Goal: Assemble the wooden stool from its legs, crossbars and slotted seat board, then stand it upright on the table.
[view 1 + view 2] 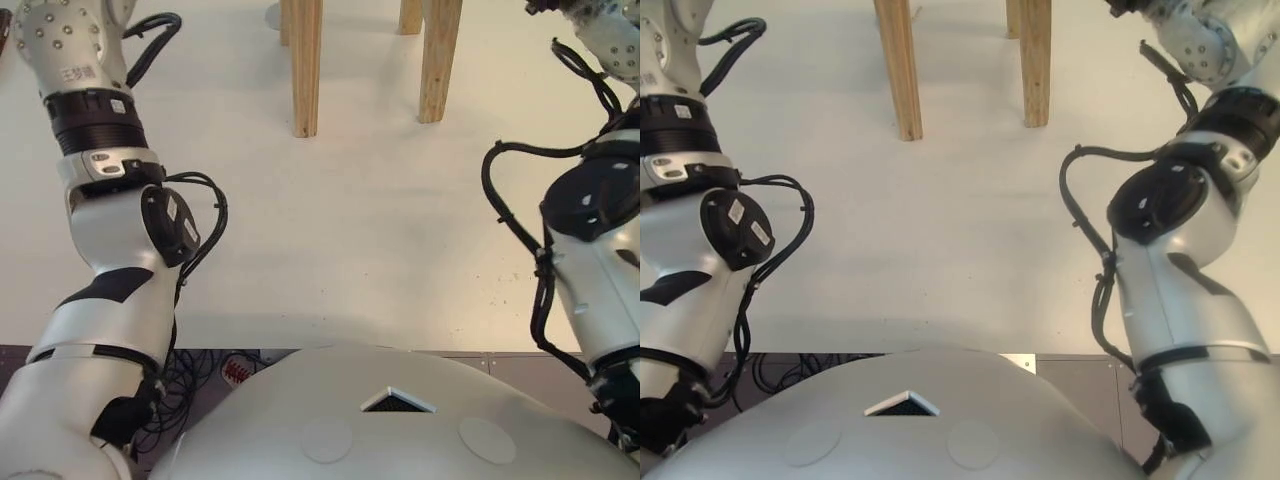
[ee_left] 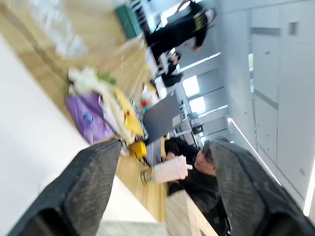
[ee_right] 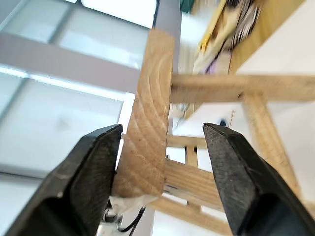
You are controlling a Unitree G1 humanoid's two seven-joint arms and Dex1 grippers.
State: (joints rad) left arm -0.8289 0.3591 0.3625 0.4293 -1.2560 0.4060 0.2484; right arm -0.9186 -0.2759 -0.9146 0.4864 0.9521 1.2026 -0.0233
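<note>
Four pale wooden stool legs [image 1: 306,70] [image 1: 440,60] stand upright on the white table [image 1: 350,230] at the far centre; their tops are cut off by the view's edge. In the right wrist view, the edge of the stool's wooden seat board [image 3: 147,113] sits between the spread fingers of my right gripper [image 3: 162,129], close against one finger [image 3: 83,177] and apart from the other. The stool's legs join that board and run down to the table. My left gripper [image 2: 165,147] is open with nothing between its dark fingers [image 2: 83,191], facing the room.
The table's front edge [image 1: 400,348] runs just ahead of me, with cables [image 1: 190,385] hanging below at the left. Bare white tabletop lies between my two arms and the stool legs.
</note>
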